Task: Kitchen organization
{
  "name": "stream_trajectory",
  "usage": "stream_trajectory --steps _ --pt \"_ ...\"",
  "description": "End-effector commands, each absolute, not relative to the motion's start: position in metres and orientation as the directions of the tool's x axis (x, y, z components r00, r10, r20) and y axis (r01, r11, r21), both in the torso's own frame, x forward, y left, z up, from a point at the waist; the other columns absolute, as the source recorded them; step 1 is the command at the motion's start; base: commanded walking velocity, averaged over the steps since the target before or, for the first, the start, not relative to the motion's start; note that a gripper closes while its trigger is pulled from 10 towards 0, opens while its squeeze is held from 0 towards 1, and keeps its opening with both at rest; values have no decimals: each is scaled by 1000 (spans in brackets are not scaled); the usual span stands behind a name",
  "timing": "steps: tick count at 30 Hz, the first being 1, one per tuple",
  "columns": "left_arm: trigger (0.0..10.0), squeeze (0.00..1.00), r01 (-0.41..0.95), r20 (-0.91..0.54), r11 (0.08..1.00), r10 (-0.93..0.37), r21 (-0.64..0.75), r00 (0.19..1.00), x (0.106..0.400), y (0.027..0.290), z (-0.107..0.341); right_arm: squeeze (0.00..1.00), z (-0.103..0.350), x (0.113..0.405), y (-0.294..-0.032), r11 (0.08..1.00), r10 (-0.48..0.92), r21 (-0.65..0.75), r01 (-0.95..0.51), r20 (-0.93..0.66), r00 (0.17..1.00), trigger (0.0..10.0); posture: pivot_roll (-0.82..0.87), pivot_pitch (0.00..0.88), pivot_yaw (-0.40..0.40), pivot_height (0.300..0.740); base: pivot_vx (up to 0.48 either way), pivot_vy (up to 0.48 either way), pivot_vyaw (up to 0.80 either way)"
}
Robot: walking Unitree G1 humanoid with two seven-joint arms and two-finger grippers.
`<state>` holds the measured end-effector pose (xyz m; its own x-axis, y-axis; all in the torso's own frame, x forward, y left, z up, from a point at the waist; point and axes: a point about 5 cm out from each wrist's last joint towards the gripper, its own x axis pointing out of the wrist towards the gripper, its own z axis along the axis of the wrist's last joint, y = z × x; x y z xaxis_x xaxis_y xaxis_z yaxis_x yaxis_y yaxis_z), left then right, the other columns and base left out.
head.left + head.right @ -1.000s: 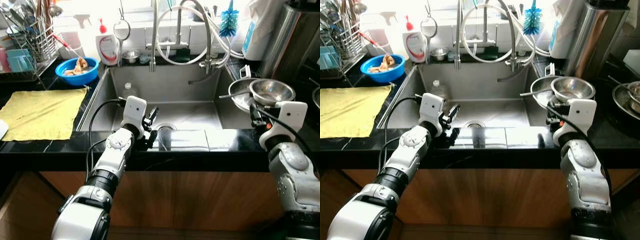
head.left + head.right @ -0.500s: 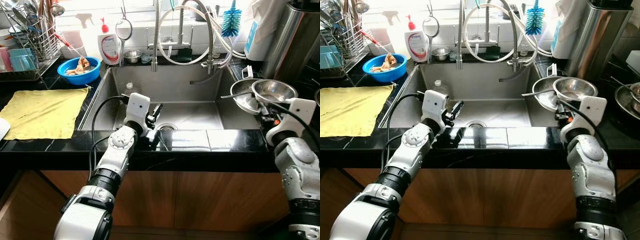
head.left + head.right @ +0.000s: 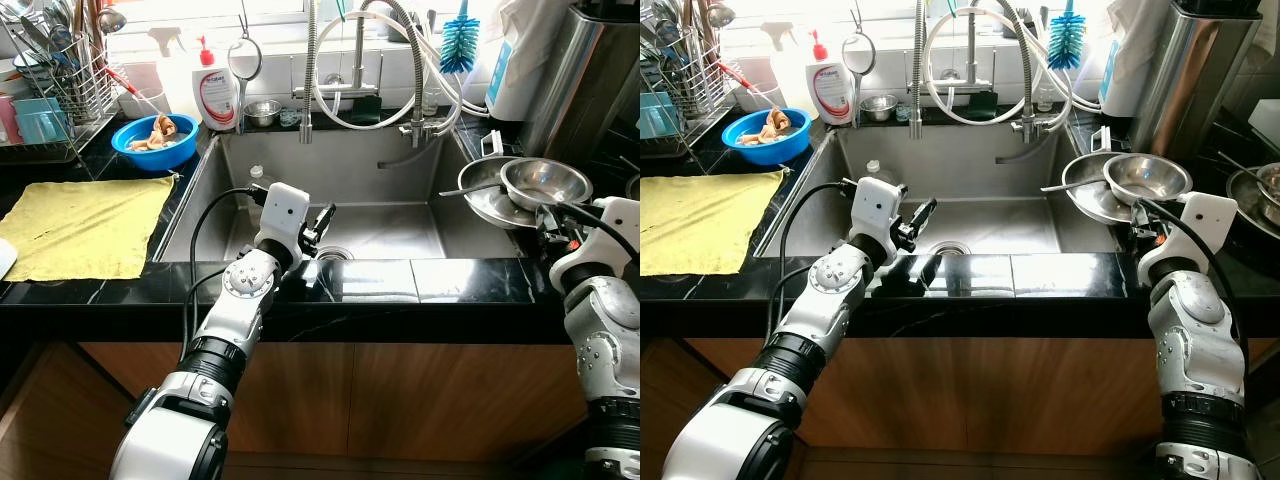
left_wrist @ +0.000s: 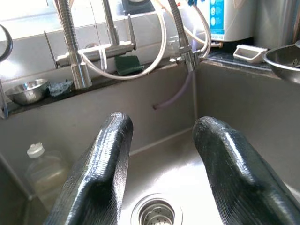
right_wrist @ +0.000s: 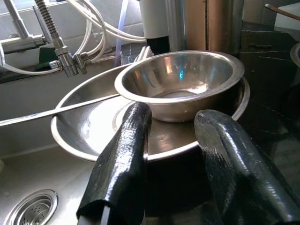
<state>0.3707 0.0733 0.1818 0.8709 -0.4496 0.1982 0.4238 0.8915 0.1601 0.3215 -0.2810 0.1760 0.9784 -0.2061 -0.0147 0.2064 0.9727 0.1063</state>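
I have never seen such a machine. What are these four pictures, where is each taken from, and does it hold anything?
It is a humanoid robot at a kitchen sink. Two pictures come from its head, looking down; two come from cameras on its wrists, looking along the black fingers. The left claw hangs open over the drain, holding nothing. The right claw is open just before two stacked steel bowls on the black counter, not gripping them. A yellow cloth and a blue bowl lie to the left.

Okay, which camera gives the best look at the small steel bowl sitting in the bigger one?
The right wrist view: the small steel bowl is close, nested in the bigger bowl, just beyond the open right pincer. Both eye views show it small; the left wrist view catches only a rim.
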Motion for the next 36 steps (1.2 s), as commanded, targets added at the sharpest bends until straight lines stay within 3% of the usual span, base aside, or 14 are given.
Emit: stream_trajectory --steps 1,15,36 --pt "10000 0 423 202 887 -455 185 867 369 74 182 0 183 320 -282 976 -188 119 185 17 982 10000 -32 0 74 740 0 0 0" --pt "10000 0 413 201 890 -448 192 871 369 76 182 0 190 335 -272 978 -37 208 30 32 999 10000 -27 0 70 740 0 0 0" --pt "10000 0 413 207 885 -454 213 866 369 76 184 0 177 335 -282 949 -95 298 102 -37 995 10000 -21 0 69 740 0 0 0"
